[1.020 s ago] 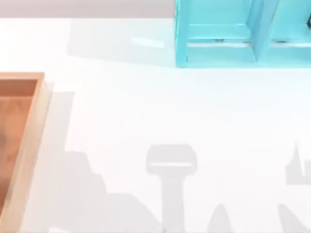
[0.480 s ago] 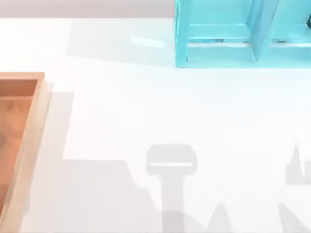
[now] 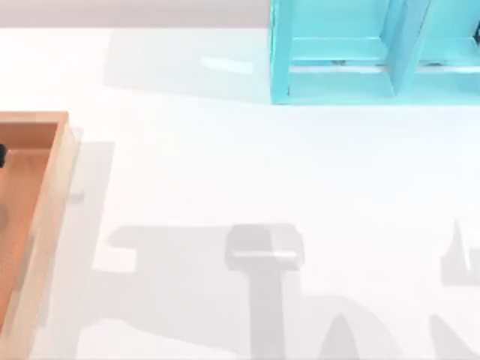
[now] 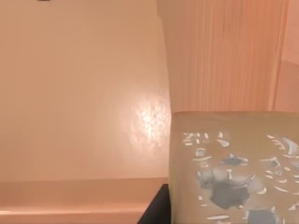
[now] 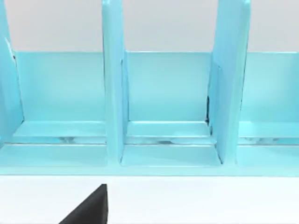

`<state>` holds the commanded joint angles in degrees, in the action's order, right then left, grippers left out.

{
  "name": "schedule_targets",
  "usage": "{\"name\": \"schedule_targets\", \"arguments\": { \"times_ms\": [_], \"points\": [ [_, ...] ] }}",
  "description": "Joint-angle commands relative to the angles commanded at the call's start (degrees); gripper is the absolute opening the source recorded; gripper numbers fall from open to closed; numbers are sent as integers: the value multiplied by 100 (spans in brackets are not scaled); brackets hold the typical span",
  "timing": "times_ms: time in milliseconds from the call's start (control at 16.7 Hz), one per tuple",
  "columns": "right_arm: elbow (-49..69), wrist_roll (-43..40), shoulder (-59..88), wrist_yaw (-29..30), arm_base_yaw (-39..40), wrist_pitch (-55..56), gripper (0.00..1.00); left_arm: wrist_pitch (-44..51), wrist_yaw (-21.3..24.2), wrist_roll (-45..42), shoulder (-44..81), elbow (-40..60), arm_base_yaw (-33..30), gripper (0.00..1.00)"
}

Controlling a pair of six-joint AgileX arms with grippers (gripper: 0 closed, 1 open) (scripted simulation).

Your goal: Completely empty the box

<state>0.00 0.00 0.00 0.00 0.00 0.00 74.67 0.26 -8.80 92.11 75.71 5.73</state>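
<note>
1. Since a second ago: broad arm shadow spread across the tabletop [image 3: 225,165] right of the box [image 3: 52,180]; small dark tip [image 3: 2,155] newly over the box floor at the view's left edge, likely part of the left arm.
2. Box at the tabletop's left edge, cut off by the top view's frame; floor part in sight bare apart from that tip.
3. Left wrist view: inside the box, close above the orange-brown floor, with a tan block [image 4: 233,168] bearing a grey-and-white worn print right beneath the camera. Cannot tell whether the block rests on the floor or is lifted.
4. Left gripper state: cannot tell. A dark sliver [image 4: 156,210] sits beside the block, but a clamp on it is not certain.
5. Right arm idle, facing the blue shelf [image 5: 163,93], well right of the box; one dark finger [image 5: 88,207] in sight, spread or closed cannot tell.
6. Progress, judged: not finished, with at least this block in the box. Left to do: secure it, lift clear of the rim, set down outside, then check the rest of the box.
</note>
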Motion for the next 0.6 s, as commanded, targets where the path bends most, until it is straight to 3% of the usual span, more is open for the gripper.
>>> {"name": "schedule_targets", "arguments": {
  "times_ms": [420, 600],
  "points": [
    [0, 0, 0, 0, 0, 0, 100, -980, -23, 3410, 252, -669, -3422, 0],
    [0, 0, 0, 0, 0, 0, 100, -1417, -39, 4505, 294, -1044, -4520, 0]
  ]
}}
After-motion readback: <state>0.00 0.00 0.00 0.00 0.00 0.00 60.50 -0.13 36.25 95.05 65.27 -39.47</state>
